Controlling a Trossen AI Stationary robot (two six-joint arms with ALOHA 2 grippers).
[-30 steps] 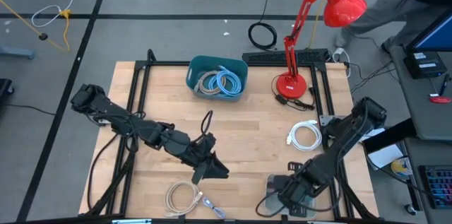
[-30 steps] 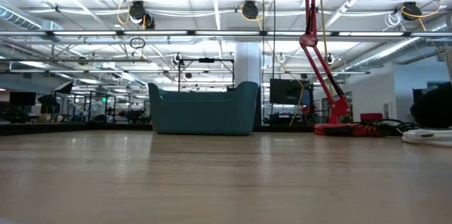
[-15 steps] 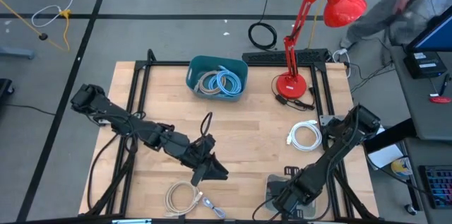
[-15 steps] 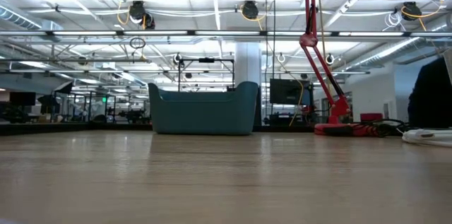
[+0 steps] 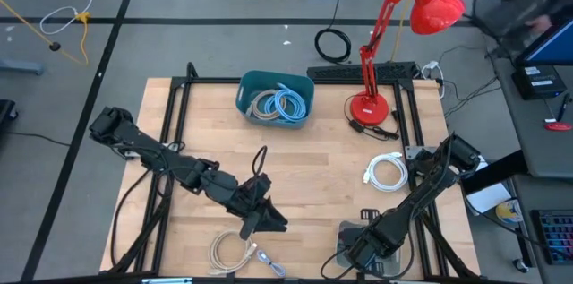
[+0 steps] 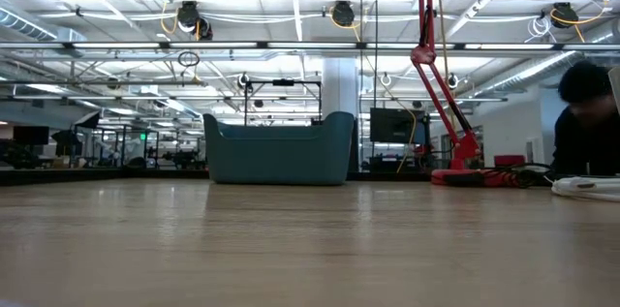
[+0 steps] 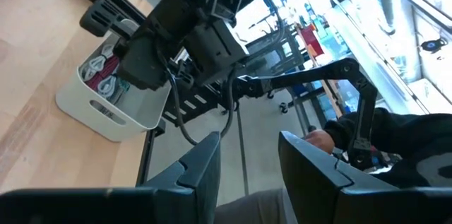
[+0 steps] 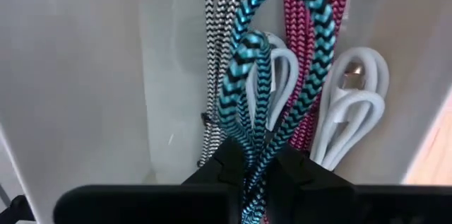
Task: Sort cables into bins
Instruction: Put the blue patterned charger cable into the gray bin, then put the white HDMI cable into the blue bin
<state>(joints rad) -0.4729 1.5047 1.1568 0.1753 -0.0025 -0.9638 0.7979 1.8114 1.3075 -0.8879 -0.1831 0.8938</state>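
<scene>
My right gripper reaches down into the pale grey tray at the table's near right edge. In the right wrist view it is shut on a teal braided cable. On the tray floor lie maroon, grey braided and white pieces. My left gripper hovers open near the table's middle, beside a beige coil that lies flat. A white coil lies to the right. The dark teal tub holds light blue and beige coils. My right gripper pinches the teal braided cable between its two fingers, on a bundle of several folded strands. It comes from above, pointing down into the tray. The cable's loops stick out past the fingertips over the tray floor; whether they rest on it I cannot tell.
A red desk lamp stands at the far right, with its black cord beside its base. Black frame rails run along both table sides. A person moves beyond the right edge. Bare wood lies between tub and tray.
My right arm's elbow has sunk and drawn in, and its gripper has edged slightly toward the near left over the tray. My left gripper has drifted a little toward the near edge. The person beyond the right edge has shifted about.
</scene>
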